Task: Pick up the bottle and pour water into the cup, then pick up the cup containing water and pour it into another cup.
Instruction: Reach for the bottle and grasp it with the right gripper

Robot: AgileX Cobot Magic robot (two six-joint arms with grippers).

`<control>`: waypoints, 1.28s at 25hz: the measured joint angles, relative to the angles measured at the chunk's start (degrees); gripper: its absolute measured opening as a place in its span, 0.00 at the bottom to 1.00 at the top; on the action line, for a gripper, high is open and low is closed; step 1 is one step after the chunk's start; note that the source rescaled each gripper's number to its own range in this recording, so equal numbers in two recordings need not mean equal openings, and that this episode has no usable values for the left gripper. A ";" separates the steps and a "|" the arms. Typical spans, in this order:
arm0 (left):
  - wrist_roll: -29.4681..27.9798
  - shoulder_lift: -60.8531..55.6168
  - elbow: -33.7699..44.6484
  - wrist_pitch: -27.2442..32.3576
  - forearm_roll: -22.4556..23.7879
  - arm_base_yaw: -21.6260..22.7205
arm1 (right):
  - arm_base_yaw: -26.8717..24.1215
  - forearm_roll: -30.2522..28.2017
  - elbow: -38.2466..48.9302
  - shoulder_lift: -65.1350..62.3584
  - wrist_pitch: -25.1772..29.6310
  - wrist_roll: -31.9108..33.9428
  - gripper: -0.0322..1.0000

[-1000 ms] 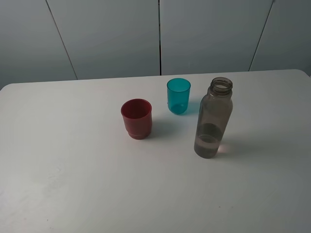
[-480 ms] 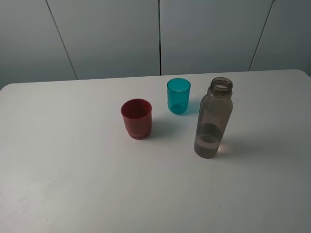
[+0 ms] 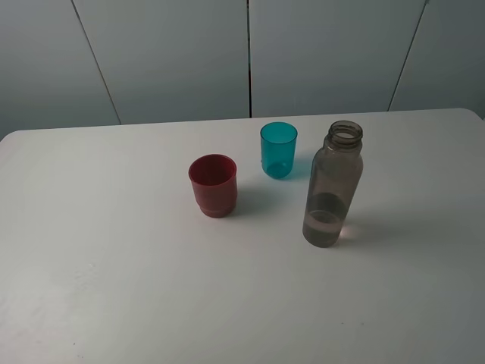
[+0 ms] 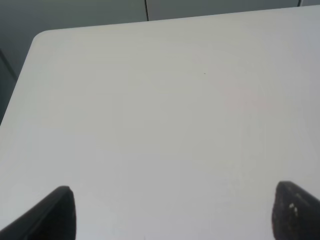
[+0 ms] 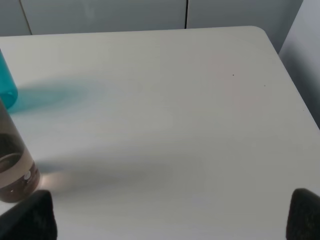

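Exterior high view: the white worktop (image 3: 114, 288) carries three things, all upright and apart from one another, with neither arm in sight. The bottle (image 3: 333, 186), smoky grey-brown and see-through, stands right of the middle with its threaded neck uncapped and a shallow layer of clear liquid in its lowest part. The cup (image 3: 278, 150), translucent teal, stands near the bottle's left side and farther back. Another cup (image 3: 213, 186), opaque red with a narrower stepped base, sits to the left of the teal one and a little nearer the camera. Grey wall panels (image 3: 174, 53) rise behind the far edge of the worktop. In the left wrist view the left gripper (image 4: 177, 215) shows only its two dark fingertips (image 4: 60, 215) in the picture's corners, spread wide with nothing between them, over a bare part of the worktop near a rounded corner; no task thing appears there. In the right wrist view the right gripper (image 5: 167, 217) is likewise spread wide and holds nothing, its fingertips (image 5: 305, 212) dark and blurred. The lower part of the bottle (image 5: 12, 165) shows at the edge of that picture just beyond one fingertip, not between the fingers, and a sliver of the cup (image 5: 6, 85) shows behind it, throwing a bluish shadow across the surface.
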 joint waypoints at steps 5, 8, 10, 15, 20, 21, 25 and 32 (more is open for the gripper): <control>0.00 0.00 0.00 0.00 0.00 0.00 | 0.00 0.00 0.00 0.00 0.00 0.00 1.00; 0.00 0.00 0.00 0.00 0.00 0.00 | 0.00 0.00 0.00 0.00 0.00 0.00 1.00; 0.00 0.00 0.00 0.00 0.00 0.00 | 0.00 0.00 0.00 0.00 0.00 0.00 1.00; 0.00 0.00 0.00 0.00 0.00 0.00 | 0.00 0.00 0.00 0.00 0.00 0.00 1.00; 0.00 0.00 0.00 0.00 0.00 0.00 | 0.00 0.00 0.00 0.00 0.00 0.00 1.00; 0.00 0.00 0.00 0.00 0.00 0.00 | 0.00 0.00 0.00 0.00 0.00 0.00 1.00; 0.00 0.00 0.00 0.00 0.00 0.00 | 0.00 0.00 0.00 0.00 0.00 0.00 1.00; 0.00 0.00 0.00 0.00 0.00 0.00 | 0.00 0.00 0.00 0.00 0.00 0.00 1.00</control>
